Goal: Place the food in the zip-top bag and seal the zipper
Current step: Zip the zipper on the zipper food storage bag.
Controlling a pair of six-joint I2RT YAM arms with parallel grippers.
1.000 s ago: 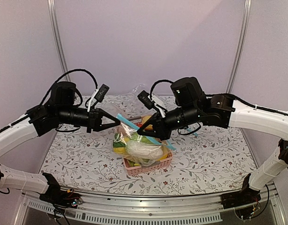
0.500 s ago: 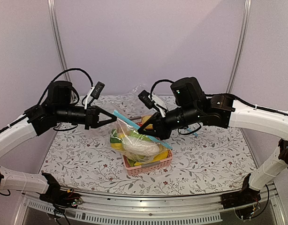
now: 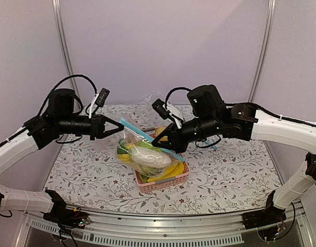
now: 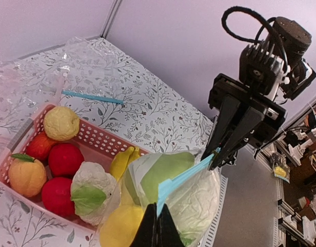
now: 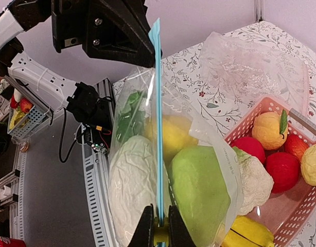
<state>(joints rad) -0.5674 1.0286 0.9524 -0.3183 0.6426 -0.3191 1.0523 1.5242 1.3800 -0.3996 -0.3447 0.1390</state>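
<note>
Zip-top bag [image 3: 146, 158], food [image 5: 196, 185] inside, is held stretched by its zipper [image 5: 158, 128], one end pinched tight in the left hand [image 3: 122, 125] and a point partway along in the right hand [image 3: 156, 143]; sealing is judged underway, and a pinch slid along the strip is called for next.

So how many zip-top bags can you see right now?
2. One zip-top bag, holding food, hangs by its zipper from the left gripper and right gripper by the pink basket; a second bag, seemingly empty, lies on the table beyond it.
</note>
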